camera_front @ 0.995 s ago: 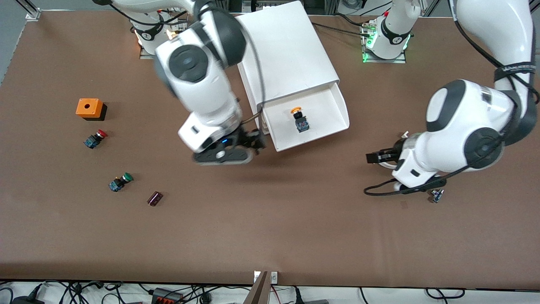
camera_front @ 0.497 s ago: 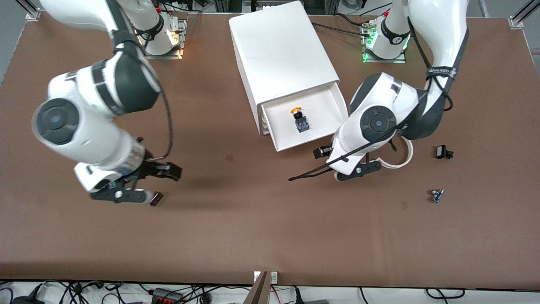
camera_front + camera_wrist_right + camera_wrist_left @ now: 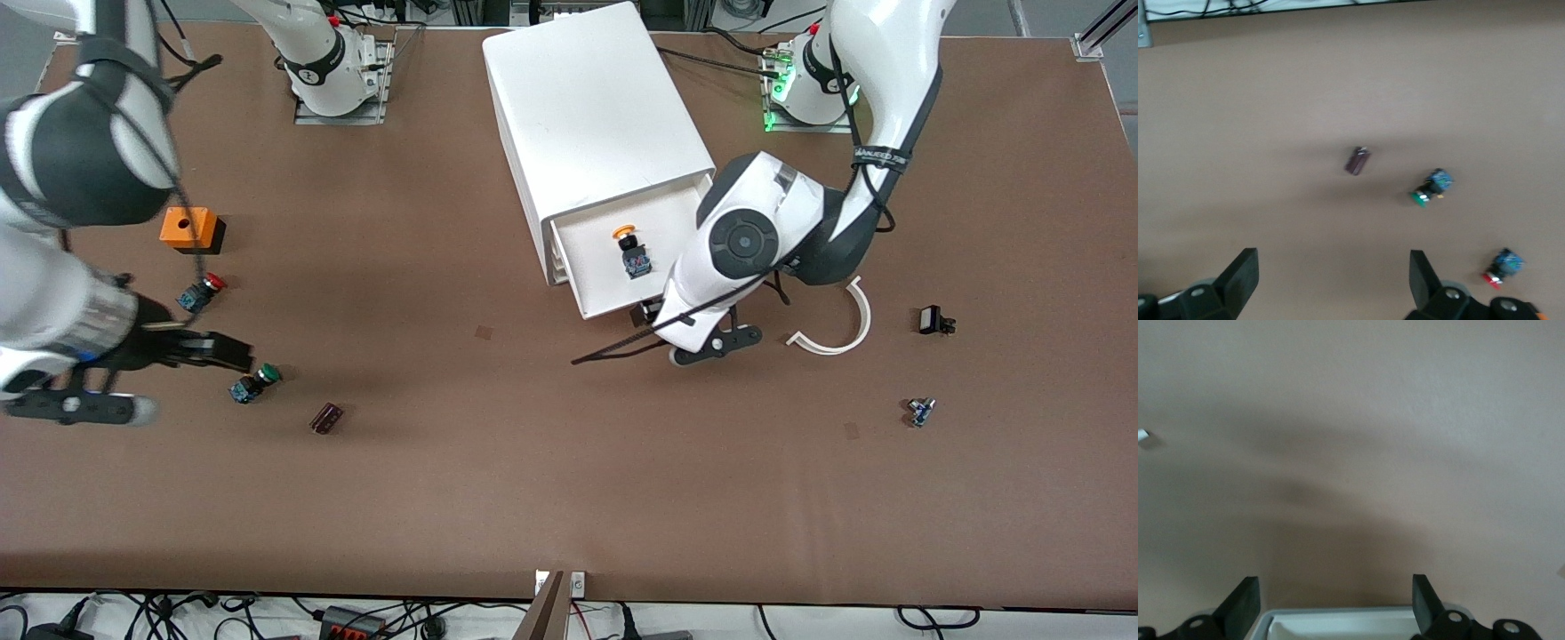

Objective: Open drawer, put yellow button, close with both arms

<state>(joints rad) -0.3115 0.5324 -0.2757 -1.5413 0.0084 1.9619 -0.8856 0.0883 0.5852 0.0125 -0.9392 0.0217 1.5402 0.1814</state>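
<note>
The top drawer (image 3: 702, 233) of the white cabinet (image 3: 596, 107) stands pulled out. The yellow button (image 3: 629, 247) lies inside it, its orange-yellow cap toward the cabinet. My left gripper (image 3: 647, 314) is at the drawer's front edge, open and empty. In the left wrist view the drawer's front rim (image 3: 1338, 618) shows between the open fingers of the left gripper (image 3: 1333, 590). My right gripper (image 3: 218, 350) is open and empty, high over the table near the green-capped switch (image 3: 254, 381). It also shows open in the right wrist view (image 3: 1331, 263).
An orange box (image 3: 188, 228), a red-capped switch (image 3: 201, 292) and a small dark part (image 3: 326, 418) lie toward the right arm's end. A white curved piece (image 3: 800, 340), a black part (image 3: 932, 320) and a small blue part (image 3: 920, 411) lie toward the left arm's end.
The right arm has swung away from the drawer's front to the switches at its own end. The left arm has moved in from its end to the drawer's front edge.
</note>
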